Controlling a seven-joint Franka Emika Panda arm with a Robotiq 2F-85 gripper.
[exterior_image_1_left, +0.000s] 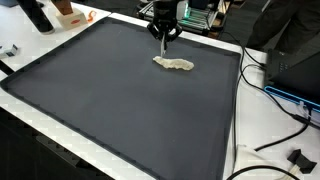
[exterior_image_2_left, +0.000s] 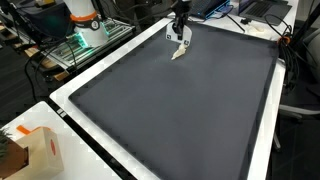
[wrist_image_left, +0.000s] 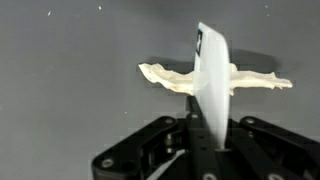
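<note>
A crumpled cream cloth (exterior_image_1_left: 173, 64) lies on the far part of a big dark mat (exterior_image_1_left: 110, 100), and it also shows as the cloth (exterior_image_2_left: 179, 52) and the cloth (wrist_image_left: 170, 78). My gripper (exterior_image_1_left: 163, 33) hangs just above and behind the cloth, seen again as the gripper (exterior_image_2_left: 180, 30). In the wrist view the gripper (wrist_image_left: 208, 125) is shut on a slim white object (wrist_image_left: 210, 70) with a small dark mark near its tip. That object points out over the cloth and hides its middle. Whether its tip touches the cloth cannot be told.
The mat (exterior_image_2_left: 170, 110) is edged by a white table border (exterior_image_2_left: 70, 110). A cardboard box (exterior_image_2_left: 35, 150) sits at one corner, and an orange-and-white item (exterior_image_2_left: 85, 20) with other gear stands beyond the border. Black cables (exterior_image_1_left: 275, 130) run along one side.
</note>
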